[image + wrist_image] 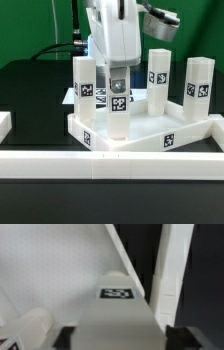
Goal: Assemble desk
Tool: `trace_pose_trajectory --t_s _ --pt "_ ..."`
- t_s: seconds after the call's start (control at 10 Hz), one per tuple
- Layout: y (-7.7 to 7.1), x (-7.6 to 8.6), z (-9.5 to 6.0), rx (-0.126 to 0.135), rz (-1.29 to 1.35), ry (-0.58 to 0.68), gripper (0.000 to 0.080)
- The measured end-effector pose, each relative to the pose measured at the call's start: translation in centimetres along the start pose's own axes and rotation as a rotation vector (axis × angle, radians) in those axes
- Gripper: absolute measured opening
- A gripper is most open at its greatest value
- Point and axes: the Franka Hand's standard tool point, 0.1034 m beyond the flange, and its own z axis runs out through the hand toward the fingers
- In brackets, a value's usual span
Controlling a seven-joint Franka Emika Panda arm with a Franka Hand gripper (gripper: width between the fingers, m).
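the desk's tabletop point(150, 135) lies upside down on the black table point(30, 90), a shallow white tray with its corner sockets facing up. four legs stand upright in it. the one that matters is the near leg point(119, 100), directly under the pincer point(118, 76); in the wrist view it runs away from the camera as a long white bar point(120, 314) with a tag on its face, and the two dark fingertips point(180, 335) stand on either side of it with a sliver of gap showing. so the pincer reads as open around the leg, not clamped on it, though whether a pad brushes the leg is too fine to tell.

beside the pincer, toward the exterior view's left, stands a second leg point(85, 82); on the exterior view's right are a third point(158, 72) and, farther out, a fourth point(199, 88). nearest the camera, below the pincer, a long white border rail point(110, 162) crosses the table.

the step looks like letting go of a leg just seated in its socket. to do it well, open fully before moving, then lift straight up along the leg's axis so neither finger drags it sideways or tips it. watch the neighbouring leg on the exterior view's left: it is near enough to clip. if the leg looks loose or leaning, regrip low and twist it home.
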Motion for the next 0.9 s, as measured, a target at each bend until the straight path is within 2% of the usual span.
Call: trace_pose_trajectory --t_s 0.1,0.2,0.3,0.7,0.8,0.9 --pt "0.05 -0.01 0.08 -0.002 -0.045 0.0 0.0513" --pt "0.08 -0.06 0.14 -0.004 -0.138 0.001 0.0607" --pt "0.04 -0.16 0.14 -0.004 -0.226 0.001 0.0638" --pt "0.11 -0.11 0.21 -0.006 -0.479 0.001 0.0649" --pt "0.16 -0.06 0.23 -0.015 -0.589 0.008 0.0649" --pt "0.26 -0.14 0.26 -0.045 -0.714 0.031 0.0649"
